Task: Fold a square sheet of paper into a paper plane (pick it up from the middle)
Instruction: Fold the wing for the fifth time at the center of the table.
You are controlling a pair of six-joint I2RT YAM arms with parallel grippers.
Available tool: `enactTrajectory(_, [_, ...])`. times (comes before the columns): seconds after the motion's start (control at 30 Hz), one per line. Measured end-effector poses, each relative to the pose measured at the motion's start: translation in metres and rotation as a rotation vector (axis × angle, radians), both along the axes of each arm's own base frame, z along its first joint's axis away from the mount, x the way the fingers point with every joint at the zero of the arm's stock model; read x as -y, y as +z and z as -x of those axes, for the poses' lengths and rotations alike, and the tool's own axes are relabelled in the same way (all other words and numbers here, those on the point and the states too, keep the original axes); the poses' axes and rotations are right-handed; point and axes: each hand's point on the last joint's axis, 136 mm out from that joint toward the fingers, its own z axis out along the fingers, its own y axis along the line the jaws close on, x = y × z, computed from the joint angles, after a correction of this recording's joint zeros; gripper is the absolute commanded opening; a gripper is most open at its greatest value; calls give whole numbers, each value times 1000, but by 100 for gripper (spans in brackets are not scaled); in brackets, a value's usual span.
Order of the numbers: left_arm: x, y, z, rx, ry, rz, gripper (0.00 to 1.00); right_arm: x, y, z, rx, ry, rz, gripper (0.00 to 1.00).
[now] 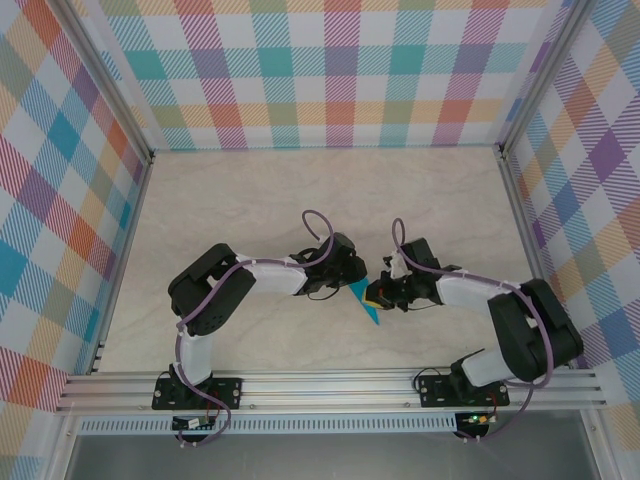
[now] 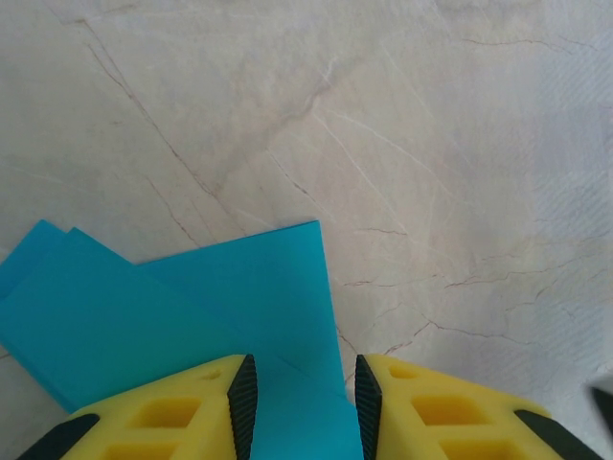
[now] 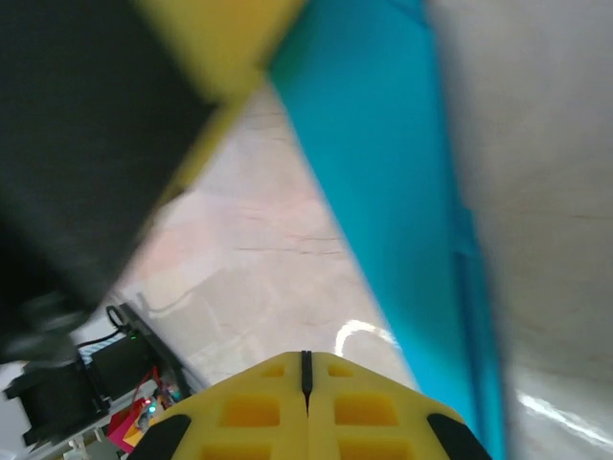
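Observation:
The square sheet of paper (image 1: 367, 305) is teal-blue and folded into overlapping layers. From above it reads as a small pointed wedge on the table between the two grippers. My left gripper (image 1: 355, 283) is low over it. In the left wrist view the paper (image 2: 192, 307) runs between the fingertips and under the left finger, and the left gripper (image 2: 299, 369) is open by a moderate gap. My right gripper (image 1: 380, 297) sits just right of the paper. In its wrist view the right gripper (image 3: 306, 356) is shut on nothing, with the paper (image 3: 393, 192) slanting past its upper right.
The marble-look tabletop (image 1: 300, 190) is ringed by plaid walls (image 1: 330, 70) with metal frame posts. An aluminium rail (image 1: 330, 385) carries both arm bases at the near edge. The left arm's blurred black and yellow body (image 3: 105, 125) looms close at the upper left of the right wrist view.

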Motion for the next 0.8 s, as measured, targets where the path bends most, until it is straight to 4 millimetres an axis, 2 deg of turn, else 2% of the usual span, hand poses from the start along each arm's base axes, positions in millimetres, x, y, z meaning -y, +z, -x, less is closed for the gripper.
enactTrajectory(0.17, [1,1,0,1,-5,-3,36,7,-24,5,-56,-14,59,0])
enactTrajectory(0.4, [-1,5,3,1,-45,-40,37,2,-25,4,-39,1,20,0])
enactTrajectory(0.63, [11,28,13,13,-84,34,34,1,-24,3,-28,1,7,0])
enactTrajectory(0.8, [16,20,27,-18,-96,74,33,1,-24,3,-26,1,6,0])
